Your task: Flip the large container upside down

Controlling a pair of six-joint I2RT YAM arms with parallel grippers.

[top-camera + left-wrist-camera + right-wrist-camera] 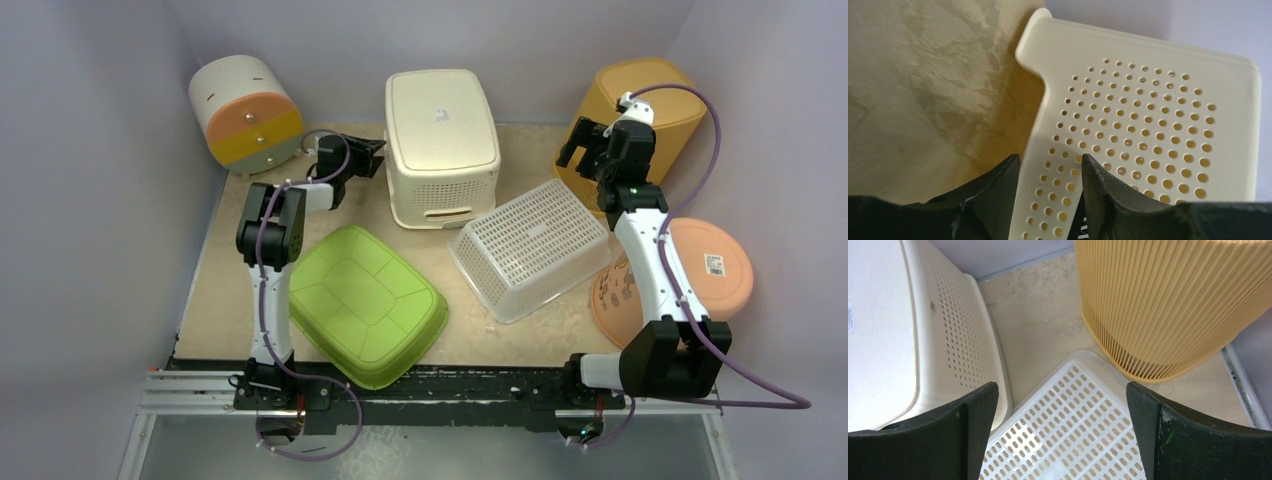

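count on tabletop (225, 285): one cream container (441, 120), one white lattice basket (530, 245), one green tub (365, 305), one ribbed yellow bin (640, 110), one white drum (245, 110) on its side with an orange-and-yellow end, and one labelled orange disc (715, 270). we also see two arms.

the cream container, the largest box, stands at back centre with its solid flat face up. the perforated band and a slot sit low on its near wall.

left fingers (1003, 185): part open, a moderate gap. in the wrist view the container's rim lip and perforated wall pass between the two tips, and we read this as a pinch on the rim at the container's left side.

right fingers (973, 410): spread wide, holding nothing and touching nothing. they hang over the bare patch where the cream container, the lattice basket and the yellow bin come close together.

the basket lies tilted just beside the container's right front corner, and the green tub lies near its left front. the drum is well apart at back left. the right arm partly hides the orange disc.
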